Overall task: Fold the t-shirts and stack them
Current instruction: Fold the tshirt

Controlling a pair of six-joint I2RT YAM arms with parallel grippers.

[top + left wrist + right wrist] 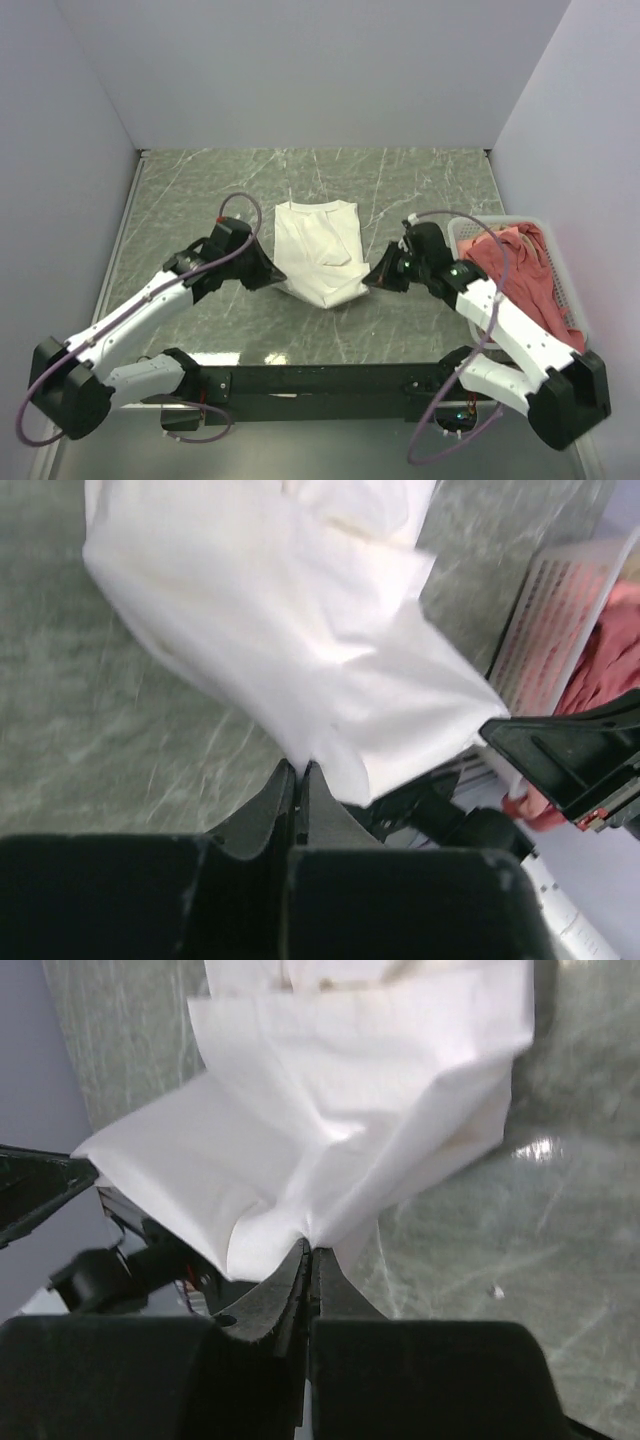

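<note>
**Mid-fold on the white shirt, both near corners pinched**

My left gripper point(300, 778) is closed tight on the near left corner of the soft white cloth t-shirt point(318, 255). My right gripper point(308, 1253) is clamped the same way on its near right corner. The shirt lies in the middle of the grey-green marbled table point(200, 190), its far part flat and its near end bunched and lifted between my two pinches.

I judge this to be a fold step, with the near hem about to go over the body. The wrist views are blurred, so I cannot tell how many layers each pinch holds.

The next move calls for both arms to rise and travel together, keeping the hem taut and level. A salmon-pink cloth shirt point(525, 275) waits in the white slatted plastic basket point(458, 232) on my right.
</note>
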